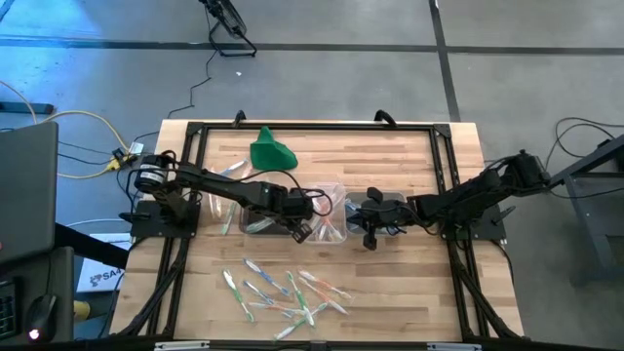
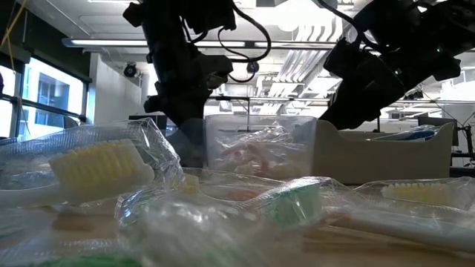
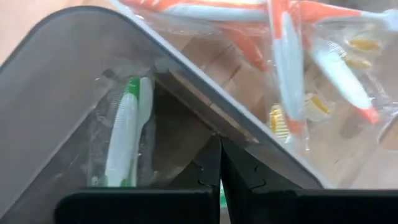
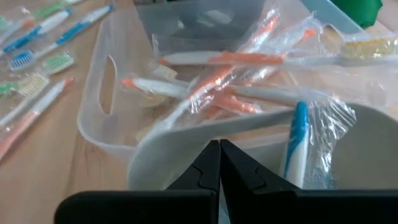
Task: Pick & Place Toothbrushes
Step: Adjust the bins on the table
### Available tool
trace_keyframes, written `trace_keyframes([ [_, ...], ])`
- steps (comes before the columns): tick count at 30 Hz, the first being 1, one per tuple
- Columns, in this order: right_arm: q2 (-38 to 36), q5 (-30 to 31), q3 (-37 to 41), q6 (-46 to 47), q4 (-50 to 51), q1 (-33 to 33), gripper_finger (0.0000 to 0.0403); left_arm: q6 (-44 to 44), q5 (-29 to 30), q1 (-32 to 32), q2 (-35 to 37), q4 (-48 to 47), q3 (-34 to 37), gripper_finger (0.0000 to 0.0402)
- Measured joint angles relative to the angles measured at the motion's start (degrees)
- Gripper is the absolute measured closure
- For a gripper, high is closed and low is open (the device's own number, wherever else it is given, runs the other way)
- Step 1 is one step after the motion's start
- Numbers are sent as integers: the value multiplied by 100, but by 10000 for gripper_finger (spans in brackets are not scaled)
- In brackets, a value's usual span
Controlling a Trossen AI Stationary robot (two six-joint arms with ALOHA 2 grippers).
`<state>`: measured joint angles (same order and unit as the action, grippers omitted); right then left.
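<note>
Three tubs stand side by side mid-table, a clear one between two grey ones. The left tub (image 3: 62,37) holds a wrapped green toothbrush (image 3: 124,134). In the middle tub (image 4: 102,93) lie orange toothbrushes (image 4: 217,59). A blue toothbrush (image 4: 298,146) is in the right tub (image 4: 180,134). More wrapped toothbrushes (image 1: 283,292) lie loose near the front edge. My left gripper (image 1: 304,232) (image 3: 219,144) is shut, pointing down at the left tub's rim. My right gripper (image 1: 370,239) (image 4: 219,146) is shut, slanting down at the right tub's rim. My left gripper's shut fingertips (image 3: 214,149) stand right at the left tub's rim, on the side next to the middle tub; whether they touch it cannot be told. My right gripper's shut fingertips (image 4: 214,152) stand just over the right tub's rim (image 4: 205,127); I cannot tell if they touch it.
A green cloth lump (image 1: 271,151) lies at the back of the table. A black frame (image 1: 312,127) runs around the work area. Bare wood (image 1: 409,283) lies to the right of the loose toothbrushes.
</note>
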<state>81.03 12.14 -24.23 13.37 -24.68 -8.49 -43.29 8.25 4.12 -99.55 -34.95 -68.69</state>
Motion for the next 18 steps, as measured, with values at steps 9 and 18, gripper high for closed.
trace_keyframes([
  [9, -321, -8, -1, -56, 249, 0, 401, 0, 260, 2, 331, -280, -1, 402],
  [18, -1363, 163, -9, 37, 1206, -126, 401, 209, 786, 243, 948, -649, -5, 402],
])
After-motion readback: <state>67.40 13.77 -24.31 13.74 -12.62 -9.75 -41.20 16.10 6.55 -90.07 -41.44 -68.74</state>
